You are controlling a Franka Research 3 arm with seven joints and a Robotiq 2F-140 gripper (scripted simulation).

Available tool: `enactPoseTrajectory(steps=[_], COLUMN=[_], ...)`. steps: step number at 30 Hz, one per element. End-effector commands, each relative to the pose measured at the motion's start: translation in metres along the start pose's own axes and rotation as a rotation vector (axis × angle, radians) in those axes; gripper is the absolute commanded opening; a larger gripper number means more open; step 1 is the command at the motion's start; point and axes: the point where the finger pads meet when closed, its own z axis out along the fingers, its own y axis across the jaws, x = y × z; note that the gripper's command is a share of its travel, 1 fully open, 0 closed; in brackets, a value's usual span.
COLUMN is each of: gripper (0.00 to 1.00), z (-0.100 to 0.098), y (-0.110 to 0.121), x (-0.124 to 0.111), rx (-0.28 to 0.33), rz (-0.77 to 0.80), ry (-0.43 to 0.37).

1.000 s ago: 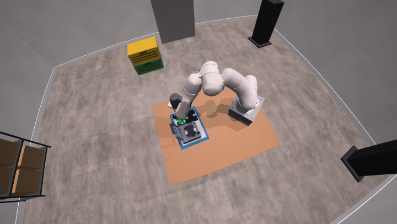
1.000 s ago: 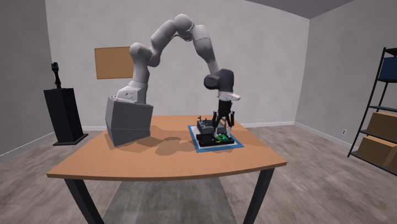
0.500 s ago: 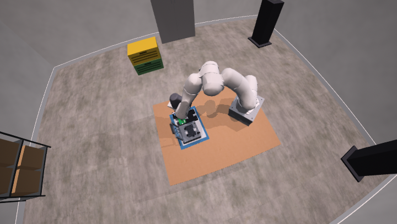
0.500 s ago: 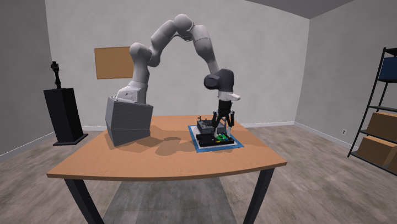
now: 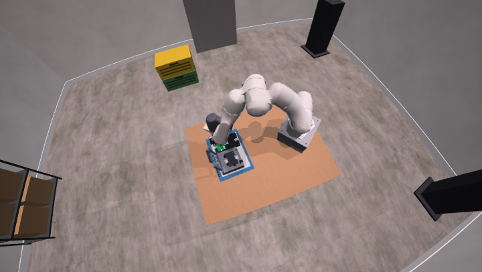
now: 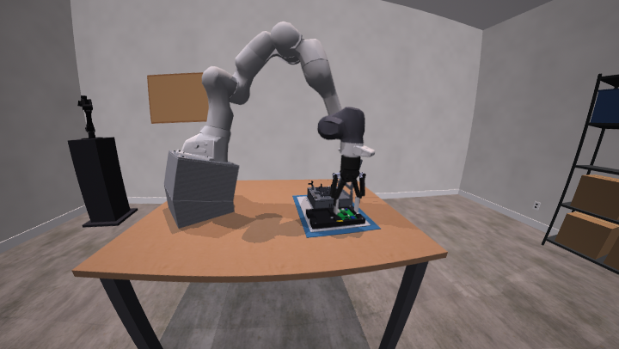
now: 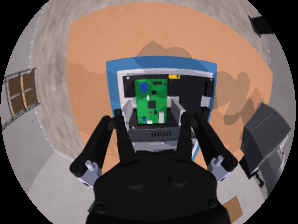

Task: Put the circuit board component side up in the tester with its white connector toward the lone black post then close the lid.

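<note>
The green circuit board (image 7: 149,102) lies component side up in the black tray (image 6: 333,220) on the blue-edged mat. It also shows in the exterior view (image 6: 345,213) and from above (image 5: 221,147). The grey tester (image 5: 230,159) stands right beside the tray, with its dark nest uncovered; it also shows in the exterior view (image 6: 321,197). My gripper (image 6: 346,207) points straight down over the board, fingers part open, one on each side of it, with the board between them. In the wrist view the fingers frame the board's near end. The tester's pins and posts are too small to tell.
The arm's grey base block (image 6: 199,188) stands at the table's left. The blue-edged mat (image 6: 335,227) lies near the table's right side. Far off the table are a yellow and green crate (image 5: 176,66), black pedestals and a shelf with boxes.
</note>
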Motion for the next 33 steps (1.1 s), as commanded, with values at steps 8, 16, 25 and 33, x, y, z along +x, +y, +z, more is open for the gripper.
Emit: enactPoseTrajectory(steps=[8, 16, 25, 33], gripper=[0.58, 0.58, 0.58, 0.58], z=[0.0005, 0.0005, 0.0013, 0.0037], y=[0.0003, 0.0003, 0.0004, 0.0004], x=[0.0022, 0.0022, 0.0022, 0.0023], rx=[0.001, 0.001, 0.001, 0.001], rz=[-0.006, -0.006, -0.006, -0.006], ry=[0.002, 0.002, 0.002, 0.002])
